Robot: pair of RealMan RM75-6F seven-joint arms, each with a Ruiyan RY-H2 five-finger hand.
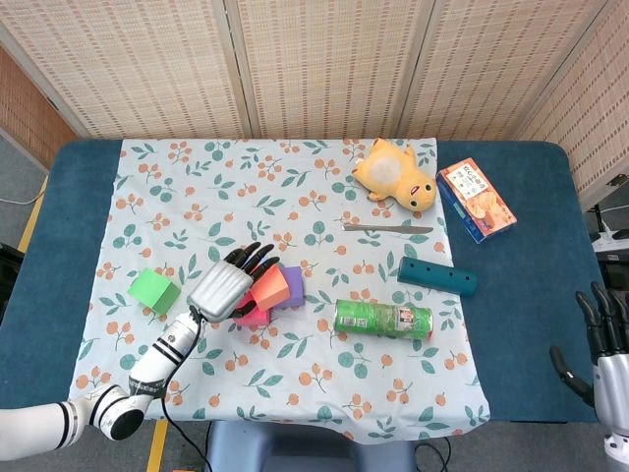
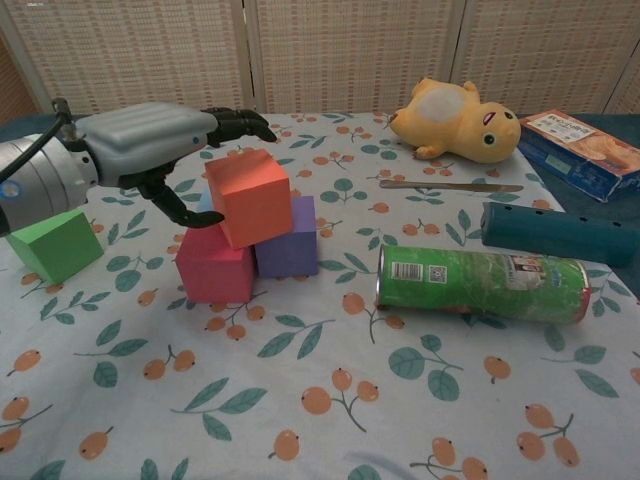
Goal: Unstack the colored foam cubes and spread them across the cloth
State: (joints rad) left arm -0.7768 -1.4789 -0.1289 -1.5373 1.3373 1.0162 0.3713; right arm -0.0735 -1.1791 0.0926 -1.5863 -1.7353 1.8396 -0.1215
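Beside the green can (image 2: 483,284), on its left, the orange cube (image 2: 250,197) is perched tilted on the pink cube (image 2: 215,266) and purple cube (image 2: 288,237). It is cupped by the left hand (image 2: 160,140), with fingers over the top and thumb at its near left side; whether a firm grip is held cannot be told. If lifted loosely, the orange cube could be tumbled onto the can. A blue corner is glimpsed behind the pile. Four cubes are counted clearly, the green cube (image 2: 55,243) lying well left. The right hand (image 1: 604,346) is held spread and empty.
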